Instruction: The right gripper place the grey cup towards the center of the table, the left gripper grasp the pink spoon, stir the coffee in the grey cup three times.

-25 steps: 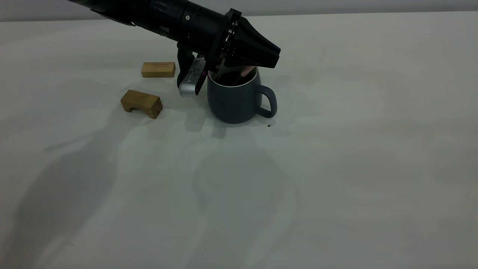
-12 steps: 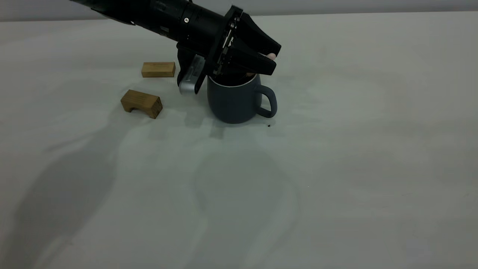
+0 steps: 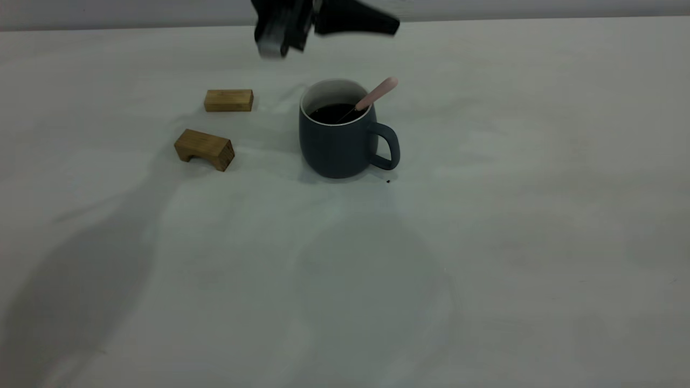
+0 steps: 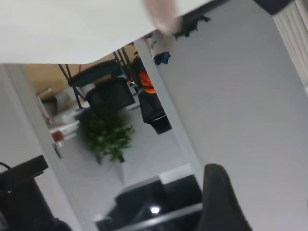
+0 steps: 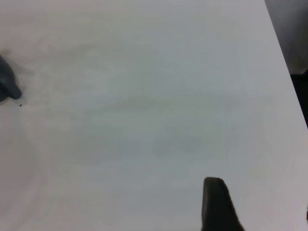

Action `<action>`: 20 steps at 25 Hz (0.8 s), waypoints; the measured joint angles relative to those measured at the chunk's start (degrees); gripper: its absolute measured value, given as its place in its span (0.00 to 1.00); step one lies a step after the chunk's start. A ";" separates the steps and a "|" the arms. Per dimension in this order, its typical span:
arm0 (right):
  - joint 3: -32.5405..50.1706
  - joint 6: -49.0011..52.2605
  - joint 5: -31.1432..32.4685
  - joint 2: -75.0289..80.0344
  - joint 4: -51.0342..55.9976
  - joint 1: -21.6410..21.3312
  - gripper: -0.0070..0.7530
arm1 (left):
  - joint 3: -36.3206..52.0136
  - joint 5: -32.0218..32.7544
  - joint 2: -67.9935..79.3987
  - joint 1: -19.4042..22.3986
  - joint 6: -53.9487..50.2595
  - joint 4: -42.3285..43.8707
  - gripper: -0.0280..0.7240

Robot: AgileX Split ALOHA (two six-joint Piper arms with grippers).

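The grey cup (image 3: 337, 145) stands upright on the table (image 3: 485, 215), left of centre, handle to the right. Dark coffee (image 3: 330, 112) fills it. The pink spoon (image 3: 377, 92) leans in the cup with its bowl in the coffee and its handle over the right rim, held by nothing. My left gripper (image 3: 391, 26) hovers well above the cup at the top edge, open and empty; one finger (image 4: 219, 202) shows in the left wrist view. The right gripper is outside the exterior view; its wrist view shows one finger (image 5: 216, 204) over bare table, with the cup's handle (image 5: 7, 84) far off.
Two tan wooden blocks lie left of the cup: a flat one (image 3: 228, 100) farther back and an arch-shaped one (image 3: 205, 148) nearer. A tiny black speck (image 3: 387, 181) sits by the cup's base. The table edge (image 5: 284, 57) runs close to the right gripper.
The left gripper has let go of the spoon and risen from the cup's rim to the top of the view. The spoon stays leaning in the cup.
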 joint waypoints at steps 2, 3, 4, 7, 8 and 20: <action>0.00 0.00 0.00 0.00 0.00 0.00 0.63 | 0.00 0.07 -2.51 0.00 2.98 2.59 0.71; 0.00 0.00 0.00 0.00 0.00 0.00 0.63 | 0.00 0.17 -4.04 0.00 4.88 4.46 0.70; 0.00 0.00 0.00 0.00 0.00 0.00 0.63 | 0.00 0.17 -5.66 0.00 6.90 7.42 0.70; 0.00 0.00 0.00 0.00 0.00 0.00 0.63 | 0.00 0.17 -10.07 0.00 12.40 17.54 0.67; 0.00 0.00 0.00 0.00 0.00 0.00 0.63 | 0.00 0.17 -11.28 0.00 14.07 20.88 0.66; 0.00 0.00 0.00 0.00 0.00 0.00 0.63 | 0.00 0.17 -27.93 0.19 37.85 48.44 0.62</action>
